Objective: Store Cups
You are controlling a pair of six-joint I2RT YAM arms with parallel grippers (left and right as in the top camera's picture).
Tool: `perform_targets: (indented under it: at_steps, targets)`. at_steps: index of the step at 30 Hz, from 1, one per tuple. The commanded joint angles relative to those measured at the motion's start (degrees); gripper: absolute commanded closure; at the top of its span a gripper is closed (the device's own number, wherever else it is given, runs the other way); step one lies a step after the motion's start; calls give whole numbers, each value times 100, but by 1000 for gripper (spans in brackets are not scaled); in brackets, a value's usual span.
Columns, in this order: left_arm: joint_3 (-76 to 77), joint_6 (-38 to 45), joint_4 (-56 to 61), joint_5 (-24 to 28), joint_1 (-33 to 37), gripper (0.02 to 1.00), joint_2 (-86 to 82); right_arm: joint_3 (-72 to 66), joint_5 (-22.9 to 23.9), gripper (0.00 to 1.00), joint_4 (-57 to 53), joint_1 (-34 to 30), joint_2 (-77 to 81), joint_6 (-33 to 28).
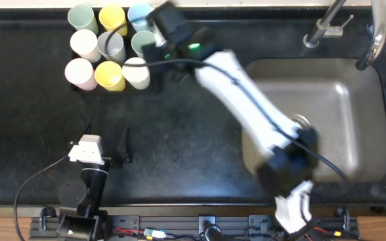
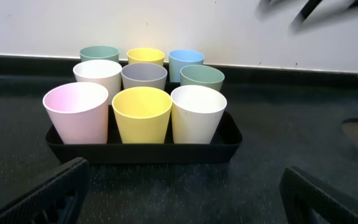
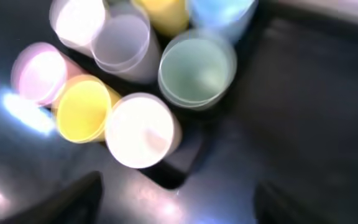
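black countertop (image 1: 32,127), steel sink (image 1: 354,114) at right, white wall (image 2: 42,25) behind. black tray (image 2: 229,134), far left: nine cups (image 2: 142,112) upright, three rows, packed close, likely to fit all. right gripper (image 3: 178,183) above tray's near right corner, jaws wide, empty. left gripper (image 2: 184,169) near, facing tray, wide, empty.

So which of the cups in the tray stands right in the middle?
The grey cup, the only grey one. It has neighbours on every side, while all the rest stand along the walls of the black tray.
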Motion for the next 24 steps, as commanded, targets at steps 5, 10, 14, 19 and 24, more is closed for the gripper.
perform_targets:
  at_steps: [5, 10, 14, 19, 24]
  targets:
    - [-4, 105, -28, -7, 31, 18, -33, -1952, 116, 3, 538, -1211, -2806, -887]
    - [-4, 105, -28, -7, 31, 18, -33, -3919, 282, 3, 1198, -1569, -4546, -903]
    - [-4, 105, -26, -7, 31, 20, -33, -5539, 330, 3, 1943, -1757, -5947, -903]
    - [-4, 105, -26, -7, 31, 18, -33, -7525, 450, 1, 2514, -2269, -7517, -887]
    - [-4, 105, -28, -7, 31, 18, -33, -8950, 542, 5, 2771, -2717, -8894, -885]
